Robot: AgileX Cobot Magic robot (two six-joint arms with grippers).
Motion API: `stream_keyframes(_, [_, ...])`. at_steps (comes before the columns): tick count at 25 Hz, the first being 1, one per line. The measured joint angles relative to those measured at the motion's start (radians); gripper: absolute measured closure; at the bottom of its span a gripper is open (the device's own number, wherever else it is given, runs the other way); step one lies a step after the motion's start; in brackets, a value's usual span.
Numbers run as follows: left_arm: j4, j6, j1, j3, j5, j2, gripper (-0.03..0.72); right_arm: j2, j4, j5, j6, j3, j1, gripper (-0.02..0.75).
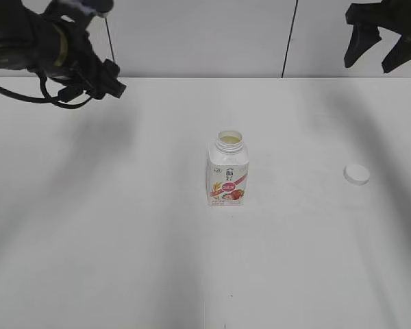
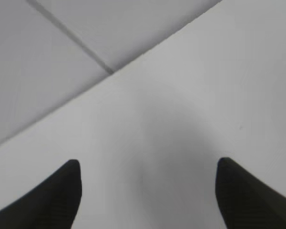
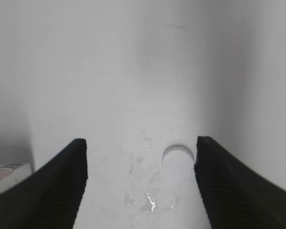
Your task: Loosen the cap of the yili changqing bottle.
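Observation:
The yili changqing bottle [image 1: 227, 171] stands upright at the middle of the white table, its neck open and uncapped; its edge shows at the lower left of the right wrist view [image 3: 5, 174]. The white cap [image 1: 357, 175] lies flat on the table to the bottle's right, apart from it; it also shows in the right wrist view [image 3: 178, 161], beside the right finger. My right gripper [image 1: 383, 48] is open and empty, raised at the top right, above the cap [image 3: 140, 148]. My left gripper [image 1: 103, 81] is open and empty at the far left [image 2: 148, 169].
The white table [image 1: 123, 240] ends at a back edge against a pale wall with a dark vertical seam [image 1: 288, 38]. Small wet smears lie on the table near the cap [image 3: 150, 200].

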Motion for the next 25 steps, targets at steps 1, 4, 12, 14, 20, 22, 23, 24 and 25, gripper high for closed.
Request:
stream_keyframes(1, [-0.067,0.003,0.0,0.0,0.058,-0.007,0.157,0.0,0.006,0.0,0.0,0.0,0.0,0.183])
stream_keyframes(4, [-0.32,0.069,0.0,0.0,0.136,-0.028,0.157,0.0,0.017,0.0,0.0,-0.001,0.0,0.183])
stream_keyframes(12, [-0.789,0.284,0.051,-0.178,0.383,-0.022,0.157,-0.043,-0.067,0.001,-0.001,-0.001,0.0,0.183])
stream_keyframes(14, [-0.881,0.33,0.098,-0.252,0.487,-0.002,0.162,-0.06,-0.106,0.001,-0.001,-0.001,0.0,0.183])
stream_keyframes(20, [-0.965,0.437,0.188,-0.352,0.708,0.06,0.165,-0.116,-0.105,0.001,0.001,-0.001,0.0,0.183])
stream_keyframes(22, [-0.97,0.45,0.19,-0.353,0.733,0.06,0.165,-0.135,-0.099,0.001,0.001,-0.001,0.0,0.183])
stream_keyframes(23, [-0.972,0.452,0.19,-0.353,0.749,0.06,0.165,-0.14,-0.097,0.002,0.001,-0.001,0.0,0.183])
stream_keyframes(24, [-0.977,0.454,0.19,-0.354,0.766,0.06,0.165,-0.145,-0.097,0.002,0.002,0.001,0.0,0.183])
stream_keyframes(25, [-0.979,0.459,0.19,-0.355,0.783,0.06,0.165,-0.153,-0.095,0.001,0.002,0.011,0.0,0.183])
